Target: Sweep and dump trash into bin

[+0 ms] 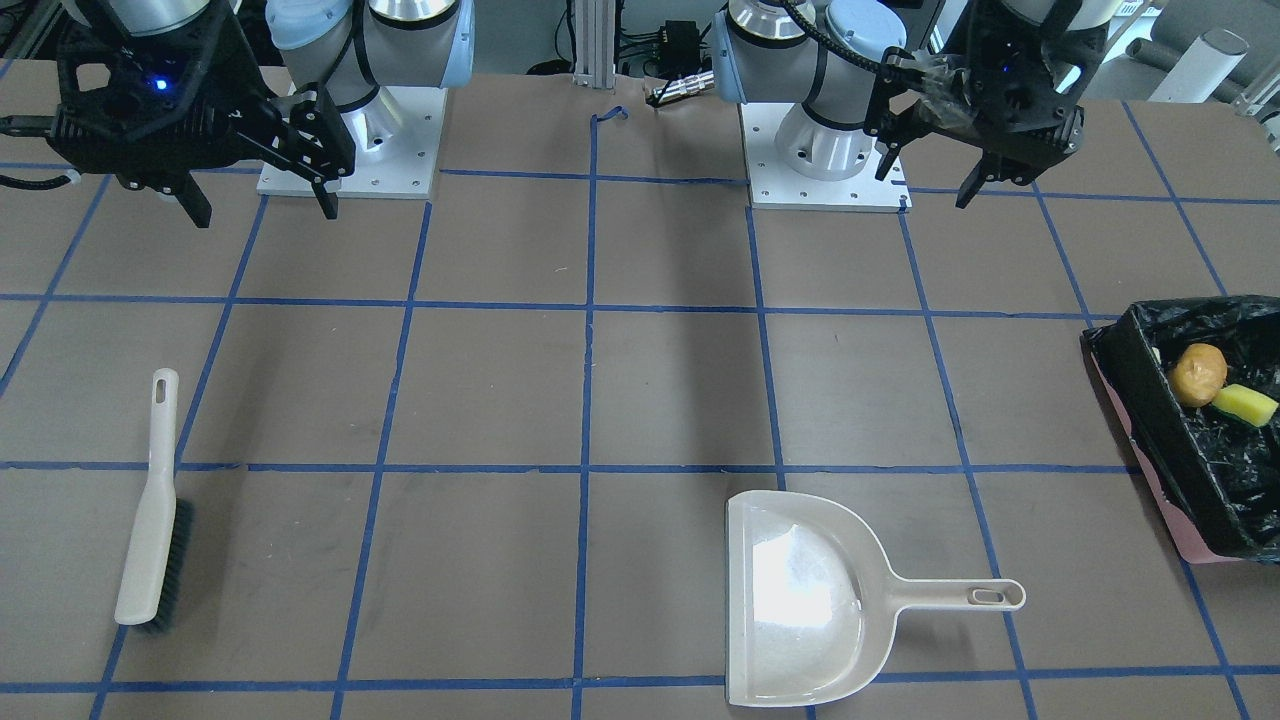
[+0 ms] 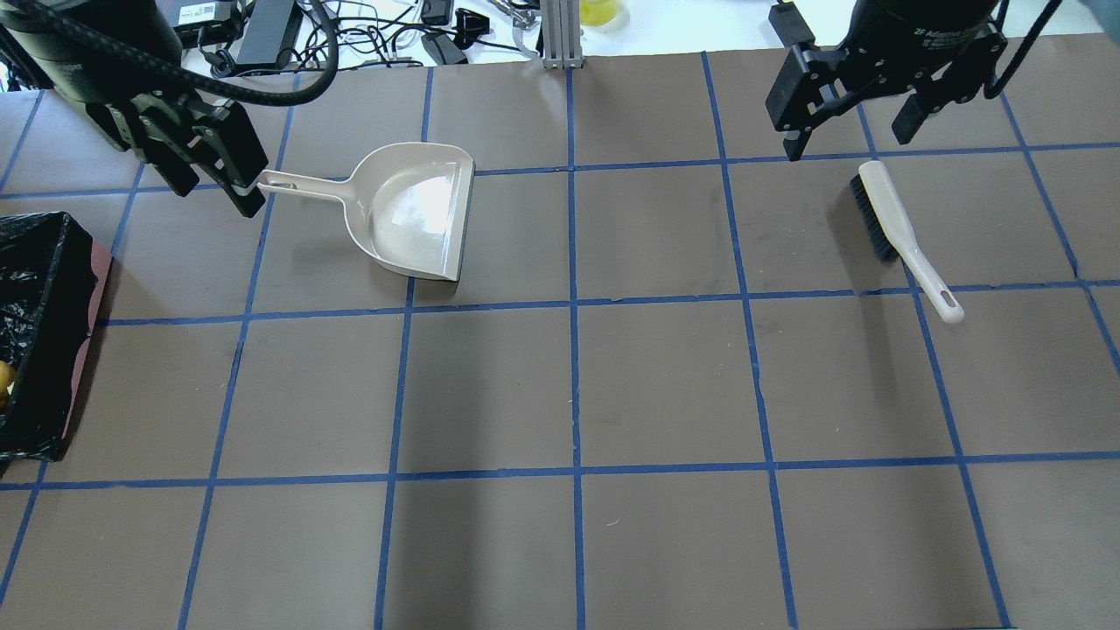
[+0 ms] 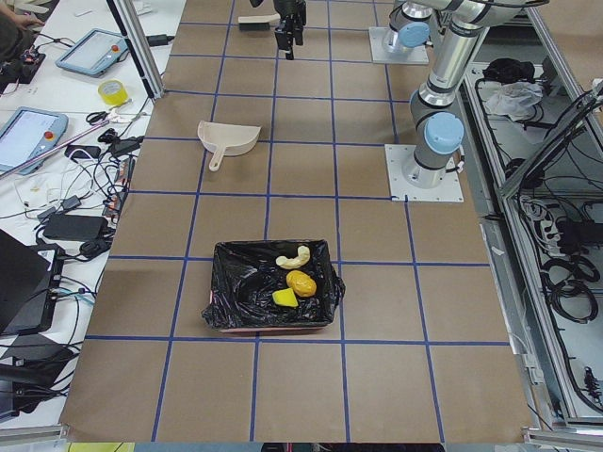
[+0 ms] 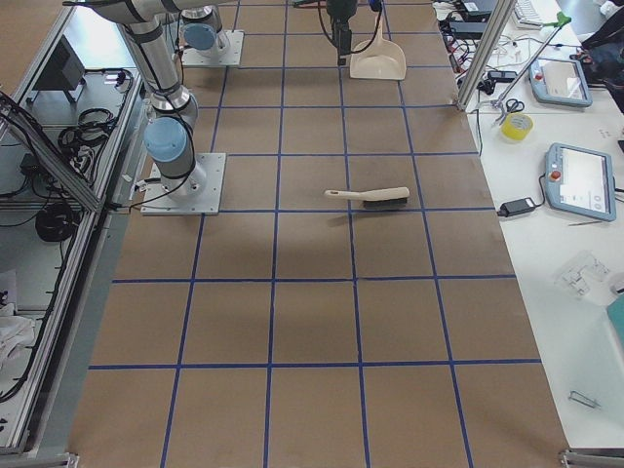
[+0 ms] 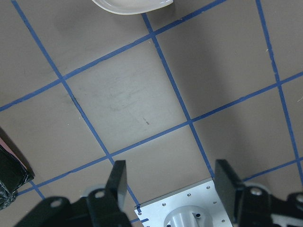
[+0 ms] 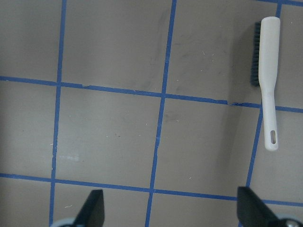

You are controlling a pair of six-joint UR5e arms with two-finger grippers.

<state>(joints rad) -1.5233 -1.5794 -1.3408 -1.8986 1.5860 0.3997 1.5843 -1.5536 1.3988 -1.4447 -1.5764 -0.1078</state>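
Note:
The pink bin with its black bag (image 1: pixel 1140 400) stands at the table's end on my left; it also shows in the overhead view (image 2: pixel 44 289) and the exterior left view (image 3: pixel 240 282). Inside it lie the brown potato-like lump (image 1: pixel 1198 373), the yellow-green wedge (image 1: pixel 1245 404) and the curved pastry piece (image 3: pixel 295 256). My left gripper (image 2: pixel 214 197) is open and empty, raised near the dustpan's handle end. My right gripper (image 2: pixel 847 144) is open and empty, raised on the brush's handle-end side.
The beige dustpan (image 2: pixel 411 210) lies flat and empty on the table, its handle pointing toward the bin side. The beige brush (image 2: pixel 901 232) with dark bristles lies on the table's right half. Cables and devices lie beyond the far edge.

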